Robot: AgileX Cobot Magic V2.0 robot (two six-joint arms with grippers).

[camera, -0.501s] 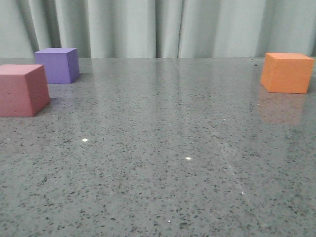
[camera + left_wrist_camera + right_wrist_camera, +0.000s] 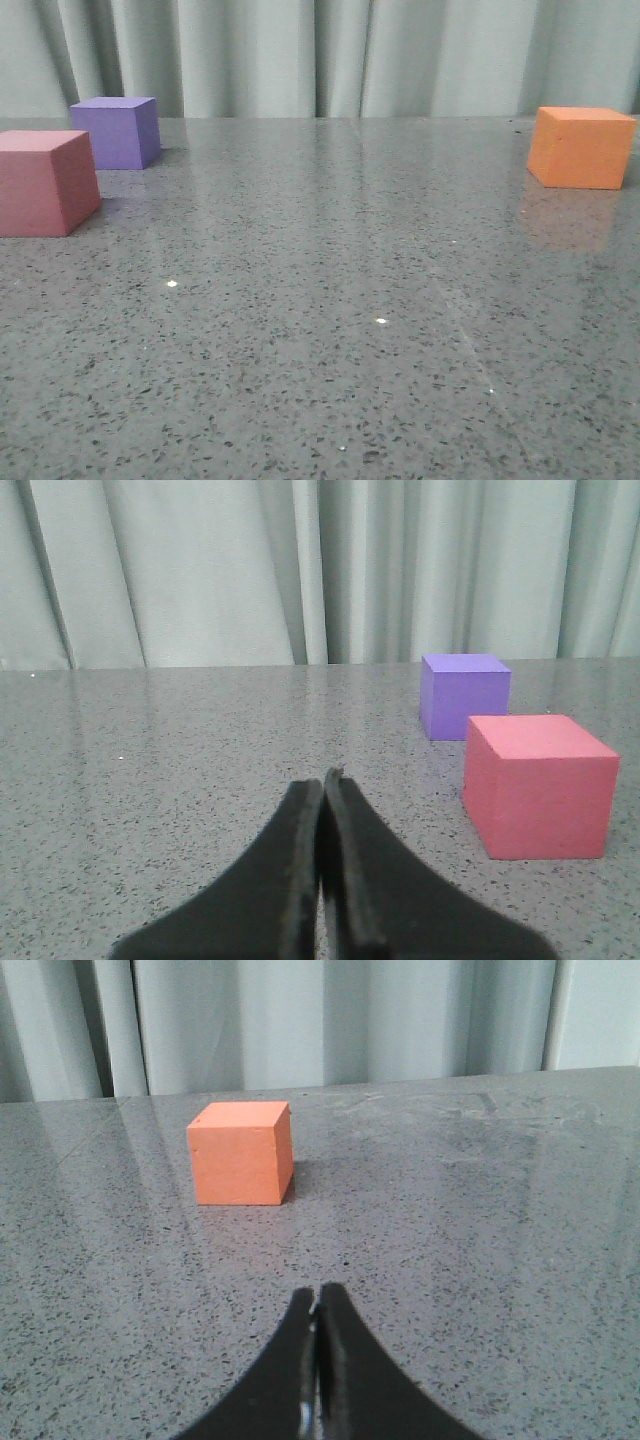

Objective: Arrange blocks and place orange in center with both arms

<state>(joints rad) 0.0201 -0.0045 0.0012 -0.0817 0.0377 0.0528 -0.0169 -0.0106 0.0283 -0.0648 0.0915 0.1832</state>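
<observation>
a: left gripper (image 2: 322,800): jaws pressed together, empty. pink cube (image 2: 538,785) ahead to one side, purple cube (image 2: 464,694) just beyond it.
b: right gripper (image 2: 316,1310): likewise closed, empty. orange cube (image 2: 243,1151) ahead, well apart.
a: step: likely approach, nothing grasped. next: open, then reach.

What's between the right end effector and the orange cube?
Nothing: in the right wrist view, only bare table separates the shut right end effector from the orange cube.

L gripper (image 2: 322,785) jaws pressed together, empty; R gripper (image 2: 316,1305) same.
</observation>
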